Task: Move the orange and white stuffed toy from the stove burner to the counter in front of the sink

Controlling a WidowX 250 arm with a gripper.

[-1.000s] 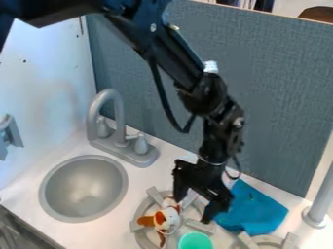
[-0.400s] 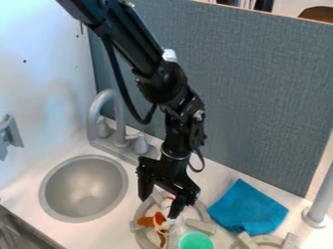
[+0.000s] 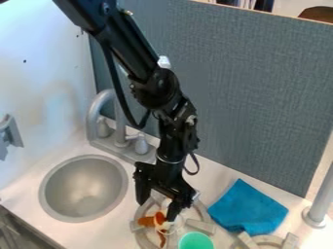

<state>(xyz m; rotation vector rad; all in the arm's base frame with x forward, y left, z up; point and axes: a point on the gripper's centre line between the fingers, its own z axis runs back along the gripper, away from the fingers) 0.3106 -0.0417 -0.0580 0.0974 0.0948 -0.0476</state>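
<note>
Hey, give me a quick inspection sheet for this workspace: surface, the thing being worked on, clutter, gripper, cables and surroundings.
Surface: white counter with a round sink and stove burners; spills, nothing seen.
Work item: orange-and-white toy lying on the left burner.
Clutter: blue cloth on the counter; round green item beside the toy, cut off by the view's edge.
Gripper: low over the toy, fingers apart; contact with the toy cannot be told.
Cables: black cable sagging in a loop beside the arm; a smaller loop at the wrist.
Surroundings: faucet behind the sink, blue-grey panel behind the counter.
</note>
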